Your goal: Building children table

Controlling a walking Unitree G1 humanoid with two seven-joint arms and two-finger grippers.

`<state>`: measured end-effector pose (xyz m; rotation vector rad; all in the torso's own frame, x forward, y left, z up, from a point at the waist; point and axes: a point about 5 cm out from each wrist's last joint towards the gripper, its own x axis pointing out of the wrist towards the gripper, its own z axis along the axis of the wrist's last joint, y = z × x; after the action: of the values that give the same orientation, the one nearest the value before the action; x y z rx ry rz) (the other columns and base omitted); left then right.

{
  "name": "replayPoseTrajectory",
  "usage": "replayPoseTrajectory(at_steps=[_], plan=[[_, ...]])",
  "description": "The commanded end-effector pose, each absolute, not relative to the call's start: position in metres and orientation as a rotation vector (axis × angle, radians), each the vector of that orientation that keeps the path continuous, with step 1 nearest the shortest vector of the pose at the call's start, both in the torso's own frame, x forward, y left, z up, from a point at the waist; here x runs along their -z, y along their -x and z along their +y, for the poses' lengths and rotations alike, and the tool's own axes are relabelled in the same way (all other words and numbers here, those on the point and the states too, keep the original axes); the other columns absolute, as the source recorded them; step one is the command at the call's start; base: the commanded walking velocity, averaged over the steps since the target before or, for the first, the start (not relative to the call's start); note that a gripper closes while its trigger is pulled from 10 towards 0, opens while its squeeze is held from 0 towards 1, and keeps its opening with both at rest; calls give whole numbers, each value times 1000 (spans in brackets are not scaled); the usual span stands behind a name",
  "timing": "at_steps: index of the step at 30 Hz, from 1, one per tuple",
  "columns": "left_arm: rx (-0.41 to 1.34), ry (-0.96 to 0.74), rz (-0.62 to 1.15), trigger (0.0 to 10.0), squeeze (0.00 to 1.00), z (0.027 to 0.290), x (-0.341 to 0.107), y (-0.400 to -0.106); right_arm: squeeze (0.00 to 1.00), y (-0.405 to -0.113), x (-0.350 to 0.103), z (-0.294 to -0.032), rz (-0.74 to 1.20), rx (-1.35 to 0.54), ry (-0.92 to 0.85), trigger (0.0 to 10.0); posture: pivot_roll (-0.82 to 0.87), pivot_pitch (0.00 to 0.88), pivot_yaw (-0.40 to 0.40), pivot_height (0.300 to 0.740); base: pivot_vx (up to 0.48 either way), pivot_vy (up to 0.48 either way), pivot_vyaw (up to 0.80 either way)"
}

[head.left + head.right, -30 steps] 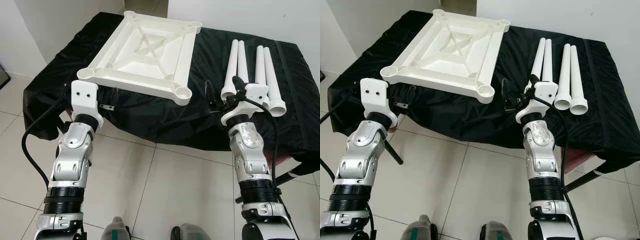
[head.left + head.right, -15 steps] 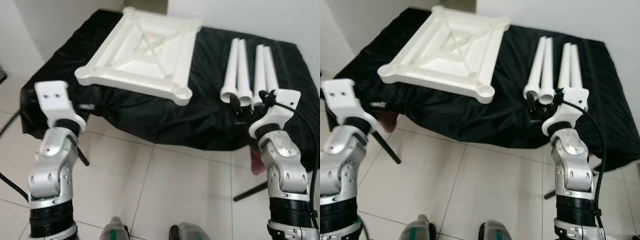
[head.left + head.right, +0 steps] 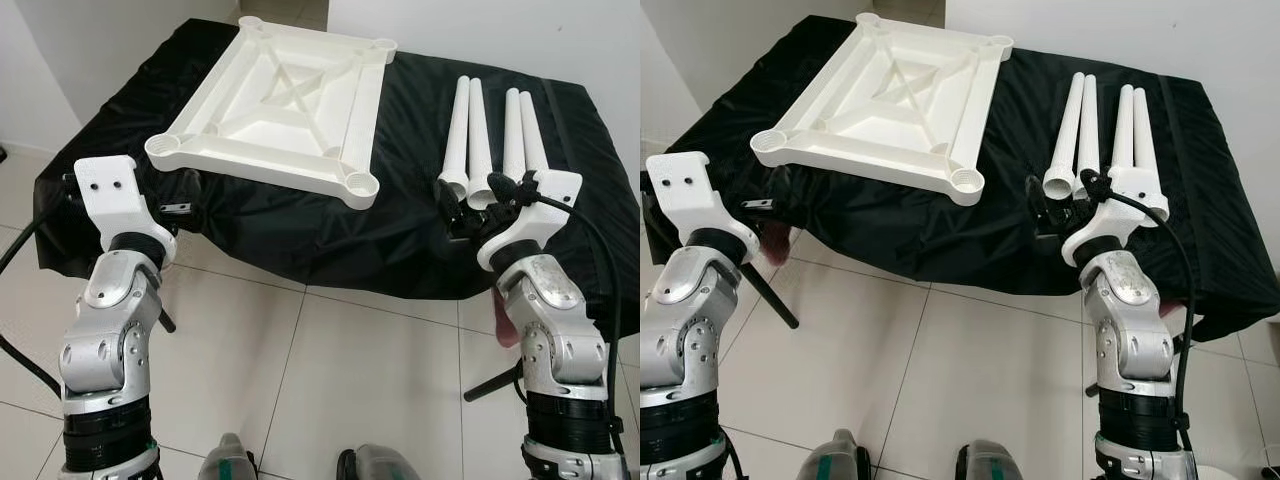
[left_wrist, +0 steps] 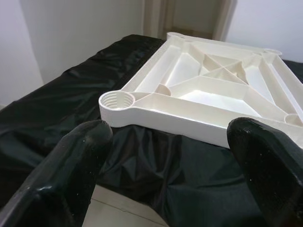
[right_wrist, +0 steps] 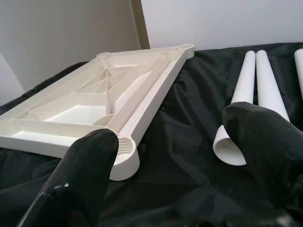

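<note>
Four white table legs (image 3: 495, 140) lie side by side in two close pairs on the right part of a surface draped in black cloth (image 3: 420, 230), their wide open ends pointing toward the robot. To their left, apart from them, the white table top (image 3: 275, 105) rests upside down on the same cloth, its ribbed underside facing up with a cross of ribs in the middle and a round threaded socket at each corner. The sockets hold nothing; all four legs lie loose on the cloth.

From where I stand, the right gripper (image 3: 470, 205) hovers at the near edge of the cloth, just in front of the open ends of the left pair of legs. Its two black fingers (image 5: 87, 175) are spread wide with nothing between them, and in the right wrist view the nearest leg end and a corner socket of the top both sit in the gap.

The left gripper (image 4: 170, 165) is raised near the left front corner of the table top, short of touching it. Its fingers (image 4: 71, 165) are likewise spread apart and grip nothing, and the threaded corner socket (image 4: 117, 100) shows just beyond them.

Below, pale floor tiles (image 3: 330, 380) run under the cloth's hanging edge, and white walls (image 3: 100, 50) stand behind.
</note>
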<state>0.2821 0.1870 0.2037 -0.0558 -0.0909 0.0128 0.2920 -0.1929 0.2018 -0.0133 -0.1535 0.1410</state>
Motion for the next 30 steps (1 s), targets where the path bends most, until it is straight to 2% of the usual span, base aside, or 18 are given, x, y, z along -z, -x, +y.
replayPoseTrajectory(at_steps=[1,4,12,20,21,24,27,28,30], plan=[[0,27,-48,10000,0,184,-190,-291,0,-301,-189,-197,-138,-124,24,10000,-47,47,-24,740,0,0,0],[-3,118,10,10000,0,184,-177,-300,0,-311,-179,-198,-117,-96,15,10000,-37,44,-26,740,0,0,0],[-78,140,80,10000,0,180,-154,-309,0,-325,-155,-183,-58,-125,13,10000,-34,0,-11,740,0,0,0],[-84,63,65,10000,0,175,-152,-316,0,-327,-151,-171,-70,-163,14,10000,-46,0,1,740,0,0,0],[-41,103,87,10000,0,172,-146,-323,0,-323,-146,-164,-79,-163,-3,10000,-83,0,22,740,0,0,0],[-18,119,88,10000,0,170,-144,-325,0,-321,-143,-162,-81,-164,-9,10000,-83,0,22,740,0,0,0],[64,113,77,10000,0,155,-146,-326,0,-316,-140,-159,-97,-184,-36,10000,-82,3,27,740,0,0,0],[108,130,51,10000,1000,151,-149,-325,1000,-316,-142,-159,-112,-177,-52,10000,-84,2,25,740,0,0,0],[155,151,19,10000,1000,147,-152,-323,1000,-317,-144,-160,-128,-166,-68,10000,-84,2,25,740,0,0,0]])
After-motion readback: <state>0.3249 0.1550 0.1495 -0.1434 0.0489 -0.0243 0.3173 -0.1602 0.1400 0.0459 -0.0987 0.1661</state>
